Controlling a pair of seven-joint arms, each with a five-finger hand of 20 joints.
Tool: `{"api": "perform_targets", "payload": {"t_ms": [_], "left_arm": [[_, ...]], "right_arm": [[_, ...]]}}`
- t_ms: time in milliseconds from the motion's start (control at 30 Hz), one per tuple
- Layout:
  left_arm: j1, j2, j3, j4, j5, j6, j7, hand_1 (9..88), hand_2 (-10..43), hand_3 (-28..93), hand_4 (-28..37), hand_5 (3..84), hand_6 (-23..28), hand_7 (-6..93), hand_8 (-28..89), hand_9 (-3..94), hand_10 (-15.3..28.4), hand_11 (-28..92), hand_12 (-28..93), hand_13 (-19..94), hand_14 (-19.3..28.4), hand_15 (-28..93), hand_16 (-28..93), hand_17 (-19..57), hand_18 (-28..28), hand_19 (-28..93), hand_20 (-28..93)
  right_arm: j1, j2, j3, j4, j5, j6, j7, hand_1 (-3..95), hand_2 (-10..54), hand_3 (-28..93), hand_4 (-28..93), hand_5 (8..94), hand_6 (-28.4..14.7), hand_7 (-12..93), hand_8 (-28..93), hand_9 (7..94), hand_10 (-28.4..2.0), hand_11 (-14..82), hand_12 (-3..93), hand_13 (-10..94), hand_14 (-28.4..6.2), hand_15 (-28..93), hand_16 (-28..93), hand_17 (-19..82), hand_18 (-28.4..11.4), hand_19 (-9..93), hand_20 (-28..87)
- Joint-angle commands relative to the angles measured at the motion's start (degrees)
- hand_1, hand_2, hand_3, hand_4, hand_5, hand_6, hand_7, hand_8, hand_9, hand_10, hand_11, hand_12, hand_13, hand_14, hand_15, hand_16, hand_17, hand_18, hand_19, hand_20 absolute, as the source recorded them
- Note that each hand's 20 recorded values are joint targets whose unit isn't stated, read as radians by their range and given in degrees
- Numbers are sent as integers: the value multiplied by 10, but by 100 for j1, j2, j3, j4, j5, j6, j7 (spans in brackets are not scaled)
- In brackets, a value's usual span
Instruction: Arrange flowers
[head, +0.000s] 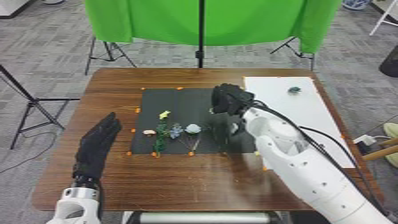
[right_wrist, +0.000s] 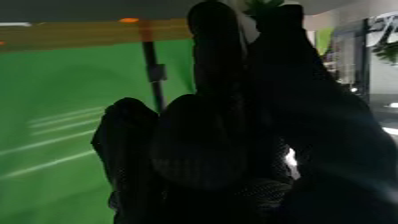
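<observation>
Flanking the flowers (head: 175, 131), the left hand (head: 93, 145) and the right hand (head: 233, 99) were over the brown table (head: 178, 187)

Nearest, the left hand was at the table's left side, released, its fingers straight and pointing forward, apart from the flowers.

Just beyond it, on the black mat (head: 169, 97), the flowers sat close together in the left part. A leafy green stem (head: 160, 145) ran toward the mat's near edge. Above its leaves, in a row, came a small pale pink bloom (head: 149, 132), a bluish-purple one and a rounded whitish one (head: 193, 128), with thin stems trailing toward the near edge. A yellow star-shaped bloom (head: 164, 114) was a little farther off. Right of them, beside the right wrist, was a pale thing (head: 234, 128) too small to name.

The right hand was farther out, over the mat's right part near the white sheet (head: 306, 120). Whether it was clenched or grasping something could not be told. The right wrist view had a leafy green tuft (right_wrist: 263, 7) past the dark glove; whether it was held was also unclear.

Toward the far end of the white sheet lay a small green sprig (head: 294, 90). Beyond the table hung a green cloth (head: 160, 20), a dark upright pole (head: 201, 30) before it.
</observation>
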Motion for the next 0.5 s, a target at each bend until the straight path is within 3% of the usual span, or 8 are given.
{"api": "perform_targets", "payload": {"t_ms": [33, 233, 333, 500], "left_arm": [[96, -60, 35, 57, -2, -45, 0, 234, -90, 681, -200, 416, 18, 67, -55, 380, 98, 79, 150, 283, 129, 74, 40, 17, 119, 6, 181], [56, -68, 54, 75, 11, -72, 8, 234, -90, 681, -200, 416, 18, 67, -56, 380, 98, 79, 149, 283, 128, 74, 40, 17, 119, 6, 181], [51, -69, 48, 78, 22, -91, 4, 234, -90, 681, -200, 416, 18, 67, -56, 380, 97, 78, 149, 283, 127, 74, 40, 17, 119, 6, 181], [55, -70, 30, 71, 10, -73, -6, 234, -91, 681, -200, 416, 18, 67, -56, 380, 98, 77, 149, 282, 127, 73, 40, 17, 119, 6, 181]], "right_arm": [[-114, 119, 139, -132, -9, -394, 7, 561, -95, 542, -173, 727, 13, 192, 70, 803, -114, 121, 271, 893, -7, 658, 326, 655, -112, 932, 662], [-134, 134, 219, -153, -19, -587, -19, 484, -95, 635, -201, 656, 16, 184, -1, 742, -122, 165, 197, 879, -9, 659, 324, 643, -111, 932, 654], [-143, 155, 274, -178, -39, -629, -44, 463, -95, 660, -207, 641, 18, 185, -85, 732, -123, 164, 197, 875, -10, 659, 322, 638, -110, 932, 651], [-133, 276, 421, -301, 10, -942, -52, 460, -95, 663, -208, 627, 17, 187, -97, 715, -123, 160, 197, 869, -11, 660, 320, 633, -110, 932, 647]]}}
